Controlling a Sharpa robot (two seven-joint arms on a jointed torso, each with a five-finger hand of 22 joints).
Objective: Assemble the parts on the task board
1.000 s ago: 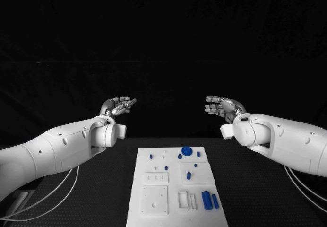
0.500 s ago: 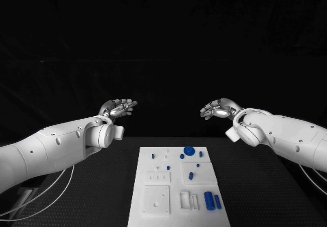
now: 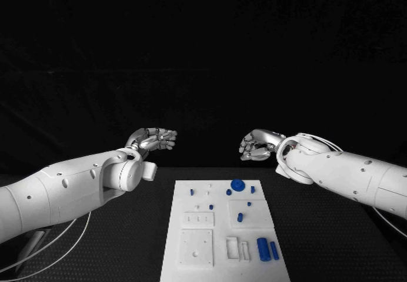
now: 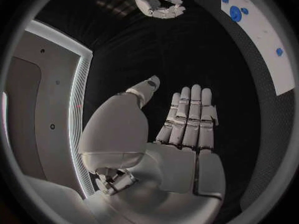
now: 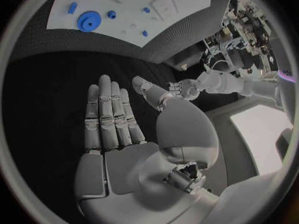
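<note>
Both hands, left [image 3: 153, 140] and right [image 3: 257, 144], hang above your black table [image 3: 322, 217], fingers partly curled, holding nothing. Your white task board [image 3: 197, 247] carries blue parts [image 3: 264, 249] under a dark backdrop.

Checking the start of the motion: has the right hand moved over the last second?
Yes. The right hand has swung inward toward the left hand, beyond the task board's far end.

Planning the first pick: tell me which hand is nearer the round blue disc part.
Right. The right hand hangs above and just beyond the round blue disc part; the left hand is farther off, across the task board.
</note>
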